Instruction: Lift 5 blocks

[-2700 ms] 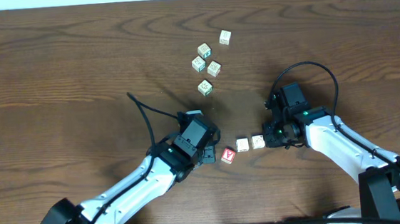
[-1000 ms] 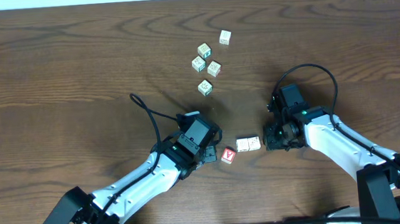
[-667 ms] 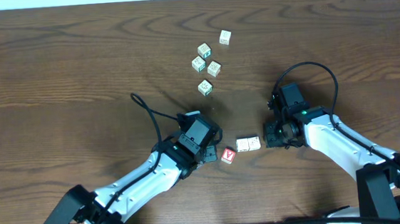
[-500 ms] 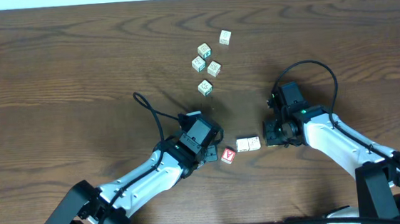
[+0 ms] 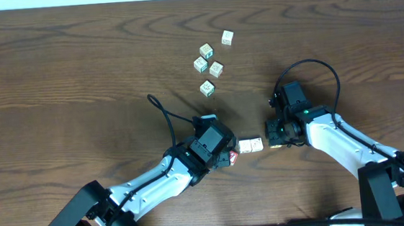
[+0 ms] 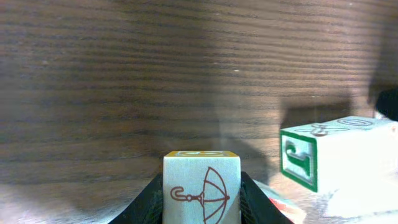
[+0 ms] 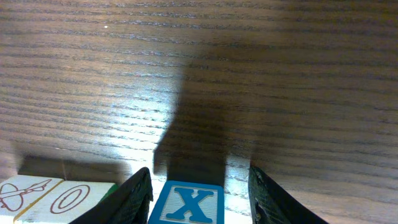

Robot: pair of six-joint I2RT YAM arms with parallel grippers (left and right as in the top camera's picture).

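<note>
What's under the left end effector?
The left end effector grips an umbrella-print block; overhead, it covers all but an edge of the red block.

Robotics lab: arms (image 5: 157,185) at wooden table (image 5: 53,60).

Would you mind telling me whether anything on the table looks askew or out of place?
Only slightly: the red block sits turned and a little below the line of the two cream blocks beside it. Nothing looks spilled or damaged.

Both arms low, reaching inward. Left tool (image 5: 224,153) clamped on umbrella block (image 6: 202,186); right tool (image 5: 273,139) jaws parted.
</note>
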